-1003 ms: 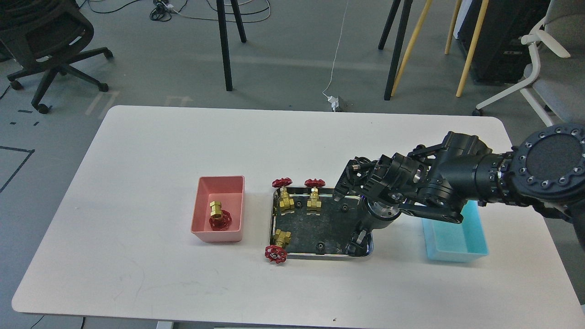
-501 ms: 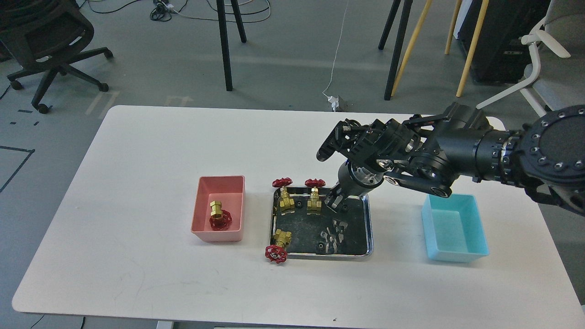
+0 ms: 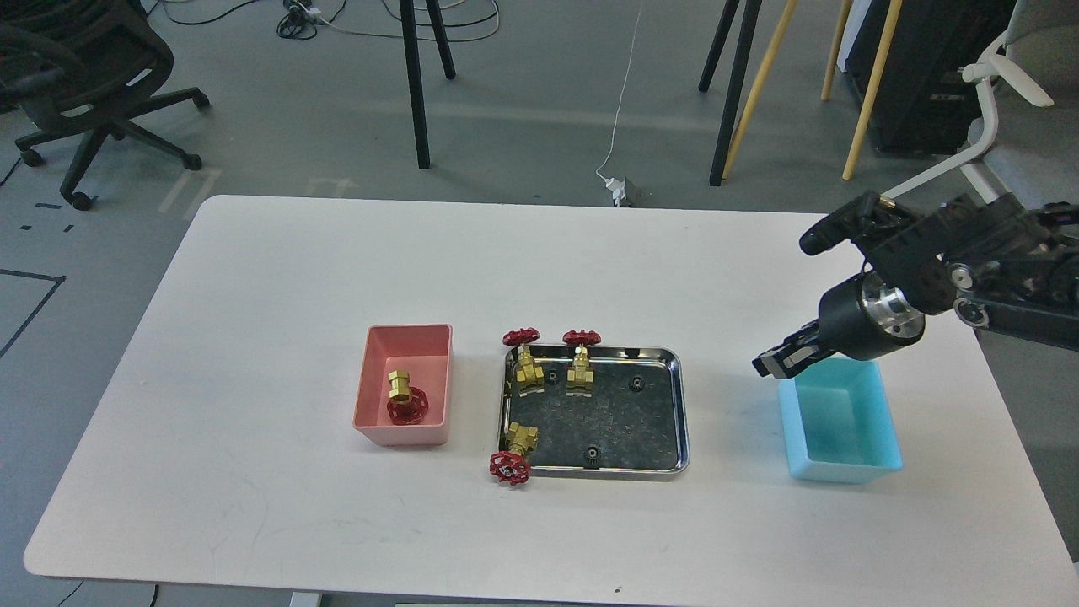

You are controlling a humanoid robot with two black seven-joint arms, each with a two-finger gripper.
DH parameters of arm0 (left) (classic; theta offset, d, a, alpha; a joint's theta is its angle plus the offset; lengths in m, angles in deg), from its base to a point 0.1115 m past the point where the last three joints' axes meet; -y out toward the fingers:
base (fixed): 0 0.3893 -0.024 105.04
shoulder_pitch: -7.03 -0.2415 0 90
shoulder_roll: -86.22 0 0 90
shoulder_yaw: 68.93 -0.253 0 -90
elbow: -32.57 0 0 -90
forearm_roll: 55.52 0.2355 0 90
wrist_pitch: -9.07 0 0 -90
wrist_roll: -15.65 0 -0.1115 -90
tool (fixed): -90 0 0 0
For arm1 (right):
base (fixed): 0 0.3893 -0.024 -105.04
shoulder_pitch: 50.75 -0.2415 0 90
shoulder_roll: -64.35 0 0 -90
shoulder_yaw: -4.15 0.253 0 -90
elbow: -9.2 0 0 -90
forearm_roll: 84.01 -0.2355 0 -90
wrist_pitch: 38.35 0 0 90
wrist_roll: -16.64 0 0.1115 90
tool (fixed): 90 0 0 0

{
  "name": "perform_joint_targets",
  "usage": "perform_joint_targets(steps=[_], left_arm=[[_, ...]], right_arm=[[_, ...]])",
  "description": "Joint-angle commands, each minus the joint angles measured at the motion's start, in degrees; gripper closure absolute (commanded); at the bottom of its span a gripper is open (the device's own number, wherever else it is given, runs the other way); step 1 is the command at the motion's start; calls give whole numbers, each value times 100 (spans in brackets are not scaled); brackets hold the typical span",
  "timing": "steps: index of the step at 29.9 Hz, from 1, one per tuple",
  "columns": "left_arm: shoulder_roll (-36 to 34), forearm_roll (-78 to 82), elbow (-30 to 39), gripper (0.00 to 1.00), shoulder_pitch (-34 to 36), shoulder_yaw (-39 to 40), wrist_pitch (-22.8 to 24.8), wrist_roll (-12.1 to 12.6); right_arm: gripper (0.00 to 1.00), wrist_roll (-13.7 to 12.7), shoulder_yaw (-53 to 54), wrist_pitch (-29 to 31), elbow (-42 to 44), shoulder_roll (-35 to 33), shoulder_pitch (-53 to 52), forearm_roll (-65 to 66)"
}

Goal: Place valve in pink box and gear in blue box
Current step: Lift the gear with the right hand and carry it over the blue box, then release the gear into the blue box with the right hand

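One second ago my right gripper [image 3: 780, 361] was down in the steel tray [image 3: 679, 421]; now, fingers close together, it hovers beside the blue box [image 3: 843, 465]; gear unseen.

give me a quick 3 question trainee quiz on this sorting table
1. How many valves lie in the pink box?
2. True or false: the blue box sits left of the steel tray.
3. The right gripper hangs nearest the: A pink box, B blue box, C tray's left edge.

Key:
1. One valve.
2. False, it sits to the right.
3. B, near its far left corner.
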Motion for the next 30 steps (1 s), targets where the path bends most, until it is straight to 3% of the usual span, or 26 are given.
perform_joint_targets(steps=[1,12,16,19,22,30], left_arm=[[333,225,12,0,40,-144,23,1],[1195,1166,12,0,119,-153,6,10],[1204,1158,12,0,119,-153,-3,10],[1196,1158,12,0,119,-153,-3,10],[1196,1166,12,0,110,-153,-3,10],[1213,1175,12,0,119,-153,-12,10]], right_arm=[[93,0,-20,0,-206,-602,228,45],[89,-9,225,-13,276,-894,966,177],[75,-26,603,-31,409,-745,1230,177],[48,-44,805,-40,496,-657,1371,151],[31,-52,850,-31,505,-621,1424,98],[15,-70,1297,-31,505,-577,1371,-68]])
